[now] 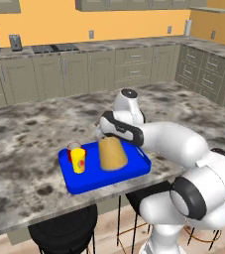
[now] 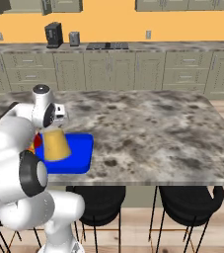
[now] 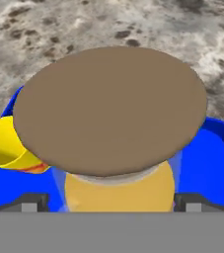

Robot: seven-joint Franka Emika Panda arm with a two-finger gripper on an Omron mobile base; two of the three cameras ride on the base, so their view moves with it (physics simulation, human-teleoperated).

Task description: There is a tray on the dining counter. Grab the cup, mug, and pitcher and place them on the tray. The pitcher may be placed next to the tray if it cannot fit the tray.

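Observation:
The blue tray [image 1: 134,171] [image 2: 79,150] [image 3: 209,163] lies near the front edge of the dining counter [image 1: 25,144] [image 2: 148,123]. On it stands the pitcher [image 1: 113,153] [image 2: 56,145], its orange liquid under a brown lid [image 3: 111,108]. The yellow cup [image 1: 78,160] [image 3: 5,148] is at the tray's left end, and the red mug [image 1: 73,148] [image 2: 37,142] sits right behind it. My gripper [image 3: 111,203] is closed on the pitcher. One fingertip [image 3: 32,202] stands on each side of the glass body, with no gap on either side.
Black stools [image 1: 64,230] [image 2: 190,197] are tucked under the counter's overhang. A long back counter [image 1: 109,45] with beige drawers runs along the orange wall and carries a coffee machine [image 2: 53,34]. My arm's white links crowd the tray's right side in the left base view.

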